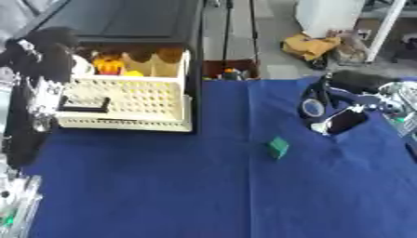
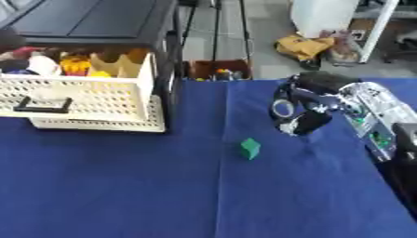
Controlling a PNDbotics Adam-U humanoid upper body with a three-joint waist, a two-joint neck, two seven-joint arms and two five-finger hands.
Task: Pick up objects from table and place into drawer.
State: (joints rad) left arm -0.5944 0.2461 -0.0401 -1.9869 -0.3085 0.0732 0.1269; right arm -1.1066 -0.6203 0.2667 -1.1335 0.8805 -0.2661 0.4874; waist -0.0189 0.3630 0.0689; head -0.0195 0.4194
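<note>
Green block (image 2: 250, 148) sits alone on the blue tablecloth (image 2: 204, 195), about mid-table, turned a little but flat on one face. Right hand (image 2: 303, 116) hovers up and to the right of it, near but not touching. Fingers (image 2: 286, 128) hang curled downward and seem to close on nothing; whether they are partly spread or bunched, cannot tell exactly. Behind the hand, the silver forearm (image 2: 371, 111) runs off to the right edge. Left hand (image 1: 36, 116) is at the far left by the drawer front, dark and partly cut off, finger state cannot tell.

Block judged small, rigid and light, likely plastic or foam, not fragile. Smooth faces could slip; best take is a pinch across two opposite flat faces, thumb one side and fingers the other, coming from above. Because it is light, a touch may tip or scoot it on the cloth, so close evenly on both sides.

Target is the cream perforated drawer (image 2: 90, 100), pulled open from the black cabinet (image 2: 97, 21) at upper left, well apart from the block. It already holds yellow, orange and white items (image 2: 73, 65), with a black handle (image 2: 39, 108) on the front. Block still on table, not yet grasped.
</note>
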